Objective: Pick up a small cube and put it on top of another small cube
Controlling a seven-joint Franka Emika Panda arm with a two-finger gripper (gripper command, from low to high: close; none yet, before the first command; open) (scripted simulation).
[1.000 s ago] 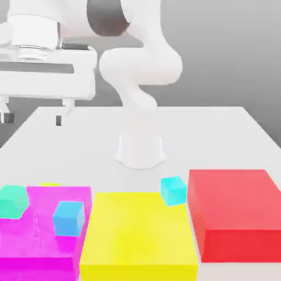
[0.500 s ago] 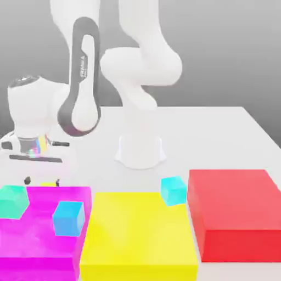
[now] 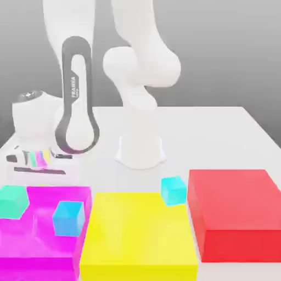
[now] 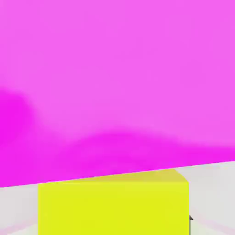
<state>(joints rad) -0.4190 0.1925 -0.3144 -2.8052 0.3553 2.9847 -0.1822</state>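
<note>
Exterior view: the white arm is bent low over the far edge of the magenta block [image 3: 46, 219], at the exterior view's left of the tabletop [image 3: 219, 137]. Hand view: the small cube [image 4: 112, 206] (lime-yellow) sits on the pale tabletop, close against the magenta block's side. Whether the fingers are released or clenched cannot be told. A large yellow block [image 3: 137, 236], a red block [image 3: 236, 211], and cyan [image 3: 68, 218], light blue [image 3: 174, 190] and teal [image 3: 12, 201] cubes lie nearby.
</note>
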